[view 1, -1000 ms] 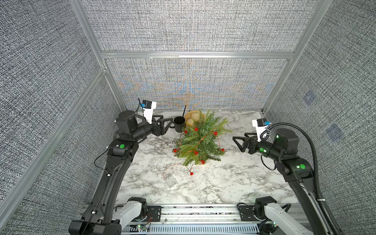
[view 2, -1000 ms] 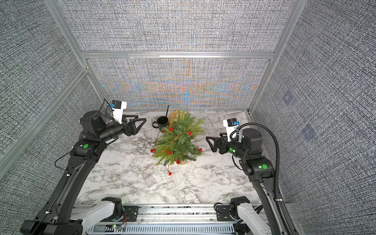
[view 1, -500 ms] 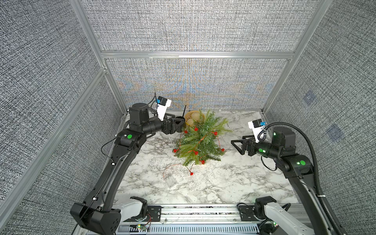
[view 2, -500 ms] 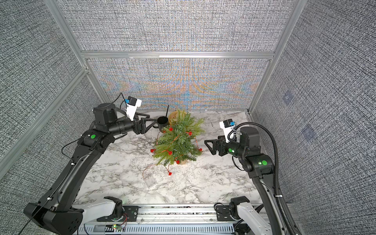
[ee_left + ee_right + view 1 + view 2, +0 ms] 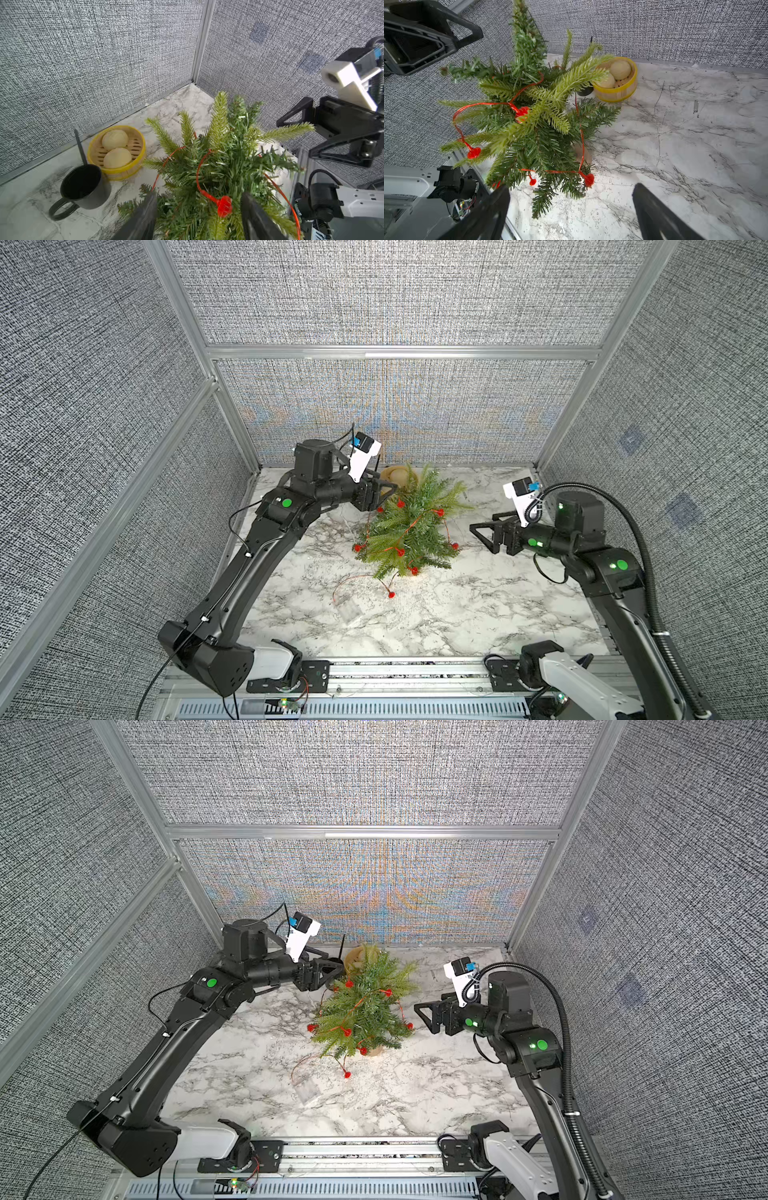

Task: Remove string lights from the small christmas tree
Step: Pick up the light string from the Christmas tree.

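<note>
The small christmas tree (image 5: 409, 526) (image 5: 361, 1011) stands upright near the back middle of the marble table. The string lights (image 5: 400, 504) wind round it as a coppery-red wire with red bulbs. The wire trails forward on the table to a clear battery box (image 5: 347, 605) (image 5: 307, 1090). My left gripper (image 5: 388, 489) (image 5: 199, 196) is open at the tree's upper left side. Fronds and one red bulb (image 5: 224, 206) lie between its fingers. My right gripper (image 5: 473, 529) (image 5: 571, 188) is wide open just right of the tree, touching nothing.
A yellow steamer basket (image 5: 116, 149) (image 5: 618, 83) with two buns sits behind the tree by the back wall. Beside it stands a black mug (image 5: 83, 187) holding a black stick. Grey fabric walls close in three sides.
My left arm has swung right from the table's left side to the tree, and its jaws have narrowed somewhat. My right gripper has edged a little towards the tree.
</note>
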Available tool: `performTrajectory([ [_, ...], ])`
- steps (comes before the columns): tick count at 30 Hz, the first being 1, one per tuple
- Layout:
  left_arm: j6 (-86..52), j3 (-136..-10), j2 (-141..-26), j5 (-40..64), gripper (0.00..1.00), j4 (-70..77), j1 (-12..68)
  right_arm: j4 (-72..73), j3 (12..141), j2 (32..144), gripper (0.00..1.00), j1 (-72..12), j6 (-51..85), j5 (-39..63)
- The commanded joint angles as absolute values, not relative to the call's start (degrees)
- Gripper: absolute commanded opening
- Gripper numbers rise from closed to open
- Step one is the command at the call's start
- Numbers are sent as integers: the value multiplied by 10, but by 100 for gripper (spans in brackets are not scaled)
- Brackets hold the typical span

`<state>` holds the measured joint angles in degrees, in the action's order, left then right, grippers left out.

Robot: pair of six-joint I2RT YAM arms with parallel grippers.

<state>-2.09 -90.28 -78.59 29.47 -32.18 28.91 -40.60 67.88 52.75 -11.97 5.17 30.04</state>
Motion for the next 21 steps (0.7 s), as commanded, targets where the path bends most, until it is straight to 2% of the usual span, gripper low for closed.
performTrajectory([
  [1, 0, -922, -794, 261, 61, -357, 302, -419, 687, 533, 93, -123, 44, 299],
  [11, 6, -959, -814, 140, 55, -434, 371, -421, 679, 535, 93, -135, 41, 279],
  [21, 13, -974, -834, 84, 56, -457, 407, -417, 672, 534, 93, -137, 39, 276],
])
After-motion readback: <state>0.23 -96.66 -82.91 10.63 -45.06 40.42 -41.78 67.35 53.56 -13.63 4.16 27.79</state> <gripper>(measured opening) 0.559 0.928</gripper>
